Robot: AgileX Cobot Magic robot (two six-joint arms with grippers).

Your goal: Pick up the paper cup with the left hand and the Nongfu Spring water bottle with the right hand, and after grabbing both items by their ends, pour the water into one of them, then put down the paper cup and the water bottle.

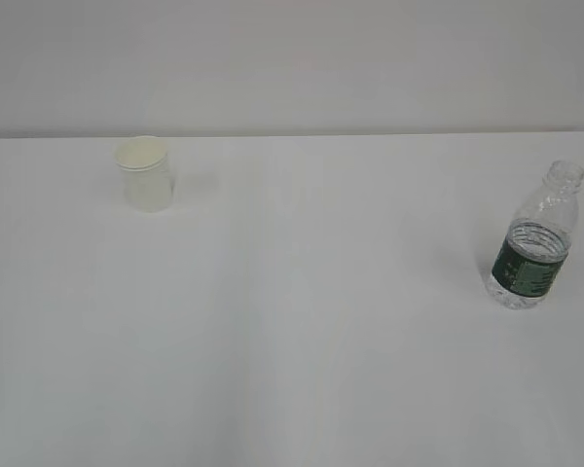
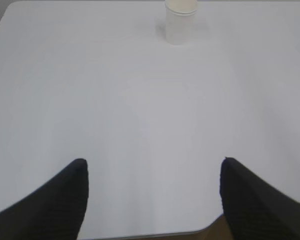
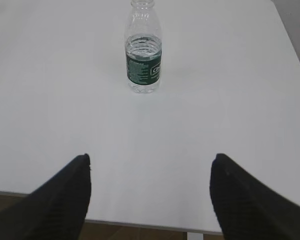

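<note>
- The paper cup [image 1: 147, 173] stands upright on the white bench [image 1: 302, 321], far back on the left side near the rear edge, with nothing touching it.
- The Nongfu Spring water bottle [image 1: 536, 243] stands upright on the right side of the bench, capless, its dark green label band round the middle.
- The water [image 3: 144, 46] fills the bottle to roughly the top of the label; the clear upper part looks empty, though the exact level is hard to read through the ribbed plastic.
- Cup and bottle are well apart, the cup farther back than the bottle.
- The left hand [image 2: 155, 200] hovers over the near edge of the bench, its jaws spread wide with nothing between them; the cup sits straight ahead of it, well apart, at the top of the left wrist view.
- The right hand [image 3: 150, 195] sits likewise at the near edge, its jaws wide and empty; the bottle stands ahead of it, slightly left of centre in the right wrist view.
- Neither arm shows in the exterior view.
</note>
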